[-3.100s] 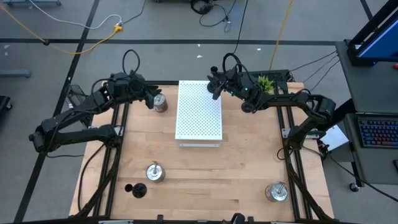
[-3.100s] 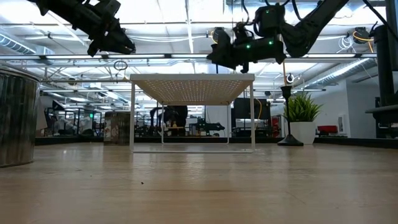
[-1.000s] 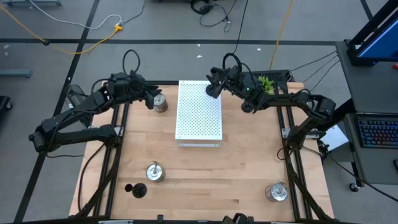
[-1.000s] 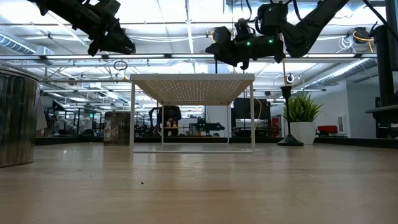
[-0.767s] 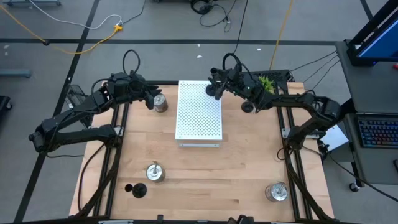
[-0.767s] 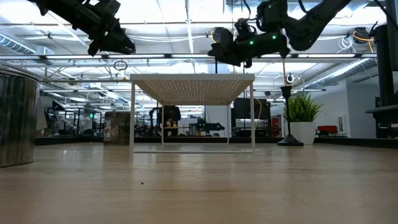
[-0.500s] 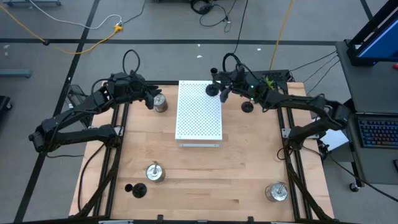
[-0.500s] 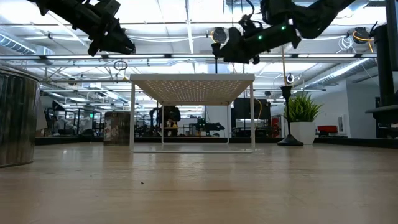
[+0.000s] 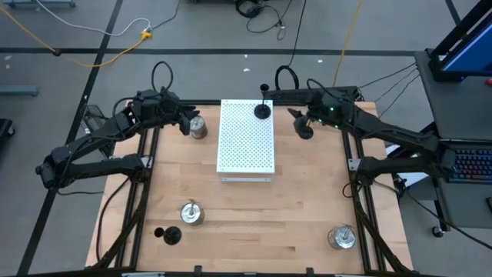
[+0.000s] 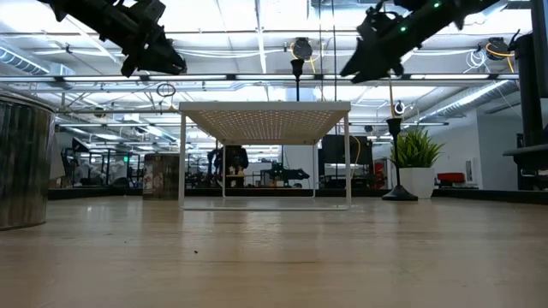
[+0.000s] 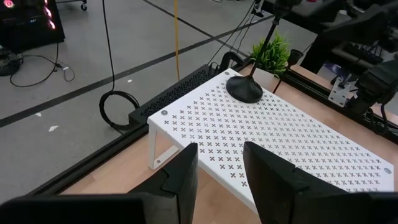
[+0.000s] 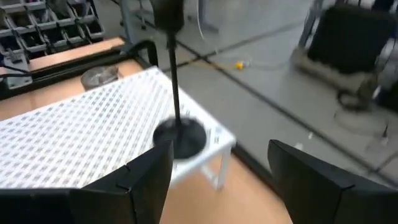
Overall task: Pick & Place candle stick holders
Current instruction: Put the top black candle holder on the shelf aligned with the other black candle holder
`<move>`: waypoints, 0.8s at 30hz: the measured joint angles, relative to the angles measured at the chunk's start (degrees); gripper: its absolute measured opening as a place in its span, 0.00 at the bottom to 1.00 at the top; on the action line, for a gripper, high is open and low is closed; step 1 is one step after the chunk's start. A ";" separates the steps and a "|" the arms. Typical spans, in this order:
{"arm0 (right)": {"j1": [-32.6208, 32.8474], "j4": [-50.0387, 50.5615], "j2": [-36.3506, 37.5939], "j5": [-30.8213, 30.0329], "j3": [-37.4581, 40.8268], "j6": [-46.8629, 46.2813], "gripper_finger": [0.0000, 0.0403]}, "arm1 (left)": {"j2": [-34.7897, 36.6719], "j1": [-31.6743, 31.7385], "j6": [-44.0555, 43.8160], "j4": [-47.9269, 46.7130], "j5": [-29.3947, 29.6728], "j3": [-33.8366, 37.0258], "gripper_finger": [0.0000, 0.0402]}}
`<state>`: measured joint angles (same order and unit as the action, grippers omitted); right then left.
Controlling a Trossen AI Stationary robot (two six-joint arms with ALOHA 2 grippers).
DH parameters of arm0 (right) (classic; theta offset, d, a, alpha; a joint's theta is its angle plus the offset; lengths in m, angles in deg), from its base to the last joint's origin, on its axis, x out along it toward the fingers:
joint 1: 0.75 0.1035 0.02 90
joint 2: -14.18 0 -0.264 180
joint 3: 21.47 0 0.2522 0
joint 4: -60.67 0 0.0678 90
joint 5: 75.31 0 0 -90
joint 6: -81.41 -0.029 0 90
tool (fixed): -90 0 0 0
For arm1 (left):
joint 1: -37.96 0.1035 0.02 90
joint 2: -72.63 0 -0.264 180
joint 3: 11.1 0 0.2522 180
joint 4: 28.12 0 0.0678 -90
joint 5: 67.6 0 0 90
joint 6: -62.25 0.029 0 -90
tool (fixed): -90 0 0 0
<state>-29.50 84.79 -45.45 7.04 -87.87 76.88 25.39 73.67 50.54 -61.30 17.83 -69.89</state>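
My right end effector (image 9: 296, 117) is open beside the white board (image 9: 246, 146), where the black candle stick holder (image 9: 263, 110) stands alone. My left end effector (image 9: 187, 121) waits, open and empty, by a silver canister.

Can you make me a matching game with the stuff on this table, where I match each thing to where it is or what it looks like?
Things:
1. black holder
2. white board
3. potted plant
4. right gripper

Places or states:
a. open, holding nothing
b. standing on the board's far end
c. on the table's far half, between the two arms
d. green, off to the board's right side

Pairs: 1-b, 2-c, 3-d, 4-a
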 joint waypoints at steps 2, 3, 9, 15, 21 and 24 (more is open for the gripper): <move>0.16 4.25 1.75 0.23 0.00 -3.25 0.63 | -0.01 0.00 0.00 0.00 0.01 0.00 0.33; 0.43 6.80 2.40 0.24 0.00 -4.91 0.63 | -0.01 0.00 0.00 0.00 0.01 0.00 0.33; 2.55 20.50 4.52 0.21 0.00 -14.20 0.63 | -0.01 -0.01 0.00 0.00 0.06 0.00 0.33; 3.96 30.21 4.45 -0.12 0.18 -20.76 0.63 | -0.01 -0.02 0.00 0.00 0.10 0.00 0.33; 4.12 29.72 4.91 -1.84 6.14 -26.41 0.63 | -0.01 0.00 0.48 -0.02 0.12 0.00 0.33; 4.12 26.79 4.85 -3.09 10.69 -30.39 0.63 | 0.00 0.00 0.52 -0.02 0.12 0.00 0.33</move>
<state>-25.37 111.58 -40.61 3.94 -77.19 46.49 25.39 73.67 51.07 -61.32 17.95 -69.89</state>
